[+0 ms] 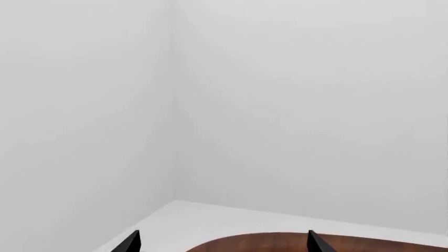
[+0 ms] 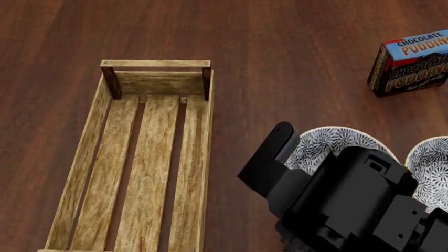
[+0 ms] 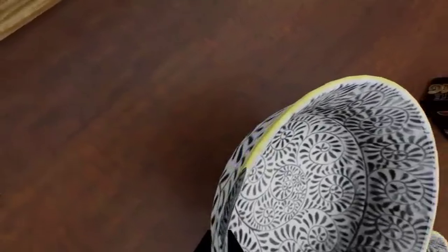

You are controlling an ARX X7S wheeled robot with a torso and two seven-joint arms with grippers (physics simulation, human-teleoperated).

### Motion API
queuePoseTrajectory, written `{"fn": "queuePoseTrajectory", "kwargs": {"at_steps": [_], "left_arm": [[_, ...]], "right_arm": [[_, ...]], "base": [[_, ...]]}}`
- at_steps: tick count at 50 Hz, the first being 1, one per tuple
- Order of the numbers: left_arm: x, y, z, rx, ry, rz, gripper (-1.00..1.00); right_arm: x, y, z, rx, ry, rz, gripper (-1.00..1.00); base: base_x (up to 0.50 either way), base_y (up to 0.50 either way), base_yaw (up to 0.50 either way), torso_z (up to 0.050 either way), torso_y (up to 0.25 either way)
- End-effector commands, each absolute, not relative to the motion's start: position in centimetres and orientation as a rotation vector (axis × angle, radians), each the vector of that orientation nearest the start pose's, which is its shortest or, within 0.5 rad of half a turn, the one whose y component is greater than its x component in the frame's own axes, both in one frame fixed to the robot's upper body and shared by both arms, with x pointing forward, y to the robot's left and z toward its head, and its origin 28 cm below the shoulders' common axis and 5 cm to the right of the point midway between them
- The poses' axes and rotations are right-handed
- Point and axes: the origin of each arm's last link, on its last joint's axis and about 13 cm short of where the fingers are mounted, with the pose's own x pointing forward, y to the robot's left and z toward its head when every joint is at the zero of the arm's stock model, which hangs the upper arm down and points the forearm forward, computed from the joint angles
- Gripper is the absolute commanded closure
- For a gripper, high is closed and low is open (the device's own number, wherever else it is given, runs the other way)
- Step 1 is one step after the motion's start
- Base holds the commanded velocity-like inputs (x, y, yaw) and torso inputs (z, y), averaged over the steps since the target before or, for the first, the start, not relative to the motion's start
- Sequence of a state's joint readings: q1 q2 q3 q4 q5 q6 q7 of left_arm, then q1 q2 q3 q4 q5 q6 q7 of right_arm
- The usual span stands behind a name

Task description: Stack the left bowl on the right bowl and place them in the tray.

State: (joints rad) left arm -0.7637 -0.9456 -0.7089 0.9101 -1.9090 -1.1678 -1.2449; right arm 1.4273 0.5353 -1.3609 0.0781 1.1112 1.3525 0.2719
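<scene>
Dark wood bench (image 2: pixel 294 47) throughout. We note the left bowl (image 2: pixel 329 144) at lower right of the head view, beside the right bowl (image 2: pixel 430 163), tray (image 2: pixel 206 157) empty to its left. Right end effector (image 3: pixel 224 244) pinches its rim, apparently for lifting. Left end effector (image 1: pixel 220 244) spread, holding nothing.

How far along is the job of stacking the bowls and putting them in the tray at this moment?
Nothing is finished. The long light wooden slatted tray is empty, and the left black-and-white patterned bowl sits beside the right patterned bowl, unstacked. In hand: the right end effector is at the left bowl's rim; grip unclear. Left: stacking, then traying.
</scene>
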Motion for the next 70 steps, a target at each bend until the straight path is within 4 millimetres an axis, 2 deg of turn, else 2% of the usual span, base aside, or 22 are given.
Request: {"fn": "queuePoseTrajectory", "kwargs": {"at_steps": [1, 19, 32, 39, 59, 70], "left_arm": [[11.4, 29.6, 31.5, 0.017, -0.513, 0.349, -1.0], [11.5, 29.6, 31.4, 0.014, -0.516, 0.344, -1.0], [11.6, 29.6, 31.1, 0.009, -0.512, 0.341, -1.0], [11.7, 29.5, 31.0, 0.007, -0.51, 0.339, -1.0], [11.9, 29.5, 30.7, 0.004, -0.507, 0.338, -1.0], [11.9, 29.4, 30.9, 0.004, -0.508, 0.335, -1.0]], "right_arm": [[30.3, -12.1, 22.3, -0.953, 0.799, 0.306, 1.0], [29.5, -12.0, 26.7, -0.998, 0.708, 0.272, 1.0], [28.9, -11.9, 28.5, -1.038, 0.666, 0.254, 1.0], [28.3, -12.5, 29.6, -1.053, 0.664, 0.206, 1.0], [26.8, -16.1, 30.1, -1.046, 0.768, 0.003, 1.0], [26.4, -18.0, 29.1, -1.019, 0.846, -0.084, 1.0]], "base": [[0.0, 0.0, 0.0, 0.0, 0.0], [0.0, 0.0, 0.0, 0.0, 0.0], [0.0, 0.0, 0.0, 0.0, 0.0], [0.0, 0.0, 0.0, 0.0, 0.0], [0.0, 0.0, 0.0, 0.0, 0.0], [0.0, 0.0, 0.0, 0.0, 0.0]]}}
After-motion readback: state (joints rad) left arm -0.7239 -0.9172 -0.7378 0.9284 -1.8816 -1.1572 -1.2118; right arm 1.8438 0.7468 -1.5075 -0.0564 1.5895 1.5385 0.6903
